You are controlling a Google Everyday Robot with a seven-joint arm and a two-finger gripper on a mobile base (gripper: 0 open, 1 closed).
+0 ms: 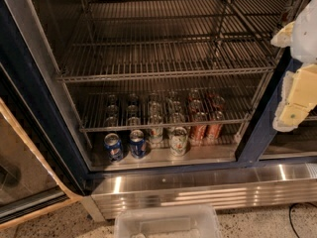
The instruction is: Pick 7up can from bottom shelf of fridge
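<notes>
The fridge (29, 98) stands open with a dark blue frame and wire racks. On its bottom shelf (208, 154) stand rows of cans. The 7up can (178, 141) is pale whitish-green and stands at the front, right of middle. Another pale can (155, 134) stands just behind and left of it. My gripper (293, 90) is at the right edge of the view, pale yellow and white, raised well above and to the right of the can, outside the compartment.
Two blue Pepsi cans (114, 147) (137, 143) stand front left. Red-orange cans (198, 131) stand right of the 7up can. A wire rack (163, 117) hangs low over the cans. A ribbed steel base panel (208, 186) and a clear plastic bin (167, 222) lie below.
</notes>
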